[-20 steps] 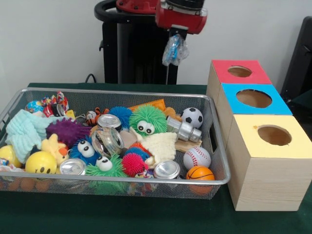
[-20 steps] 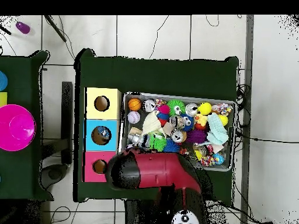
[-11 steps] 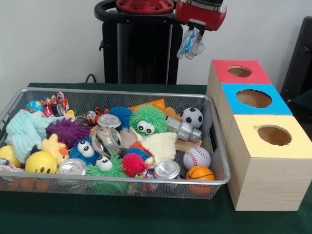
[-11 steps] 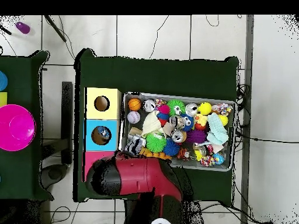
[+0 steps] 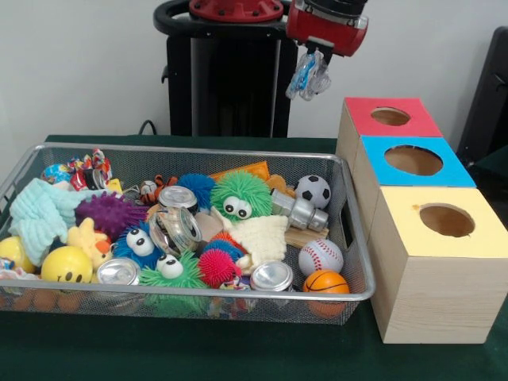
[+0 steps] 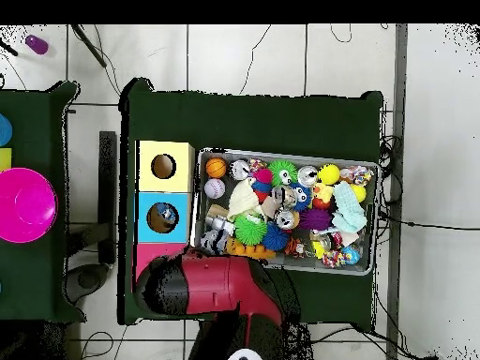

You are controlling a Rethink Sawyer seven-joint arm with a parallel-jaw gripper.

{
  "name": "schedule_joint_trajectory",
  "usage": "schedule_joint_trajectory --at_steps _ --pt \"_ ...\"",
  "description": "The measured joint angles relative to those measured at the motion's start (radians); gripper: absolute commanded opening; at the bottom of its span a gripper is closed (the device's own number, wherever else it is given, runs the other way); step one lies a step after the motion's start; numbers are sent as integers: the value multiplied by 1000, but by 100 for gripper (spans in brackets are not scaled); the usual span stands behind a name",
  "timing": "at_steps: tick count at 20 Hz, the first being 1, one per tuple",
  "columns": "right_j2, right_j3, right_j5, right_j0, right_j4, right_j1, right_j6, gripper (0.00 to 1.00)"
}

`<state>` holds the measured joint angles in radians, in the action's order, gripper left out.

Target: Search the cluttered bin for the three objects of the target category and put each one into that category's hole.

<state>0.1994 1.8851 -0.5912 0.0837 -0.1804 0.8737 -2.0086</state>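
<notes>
My gripper (image 5: 313, 55) hangs high at the back, shut on a crinkly clear-and-blue plastic packet (image 5: 308, 78) that dangles below it. The packet is in the air just left of the red box (image 5: 361, 119) and above the level of its hole (image 5: 390, 117). In the overhead view the red arm (image 6: 211, 286) covers most of the red box and hides the gripper and packet. The wire bin (image 5: 355, 238) holds balls, cans, fuzzy toys with eyes and cloths; a soccer ball (image 5: 313, 190), a baseball (image 5: 321, 256) and a basketball (image 5: 325, 282) lie at its right end.
Three wooden boxes stand in a row right of the bin: red at the back, blue (image 5: 381, 171) in the middle, yellow (image 5: 405, 226) nearest. From above, the blue box's hole (image 6: 162, 217) has something in it. A pink bowl (image 6: 23, 204) sits on a side table.
The gripper carried the packet to the right, from over the bin's back edge toward the red box. The bin's contents have not moved.
</notes>
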Motion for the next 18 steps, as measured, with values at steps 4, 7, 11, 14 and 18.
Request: schedule_joint_trajectory --at_steps 4,7,11,14,18 --pt "33 -21 0 47 10 -37 -2 0" --pt "56 -42 0 85 22 -68 -11 0" --pt "87 -76 0 136 52 -111 -40 0" --pt "107 -101 0 166 76 -139 -69 0" --pt "142 -143 -3 209 110 -179 -119 0"
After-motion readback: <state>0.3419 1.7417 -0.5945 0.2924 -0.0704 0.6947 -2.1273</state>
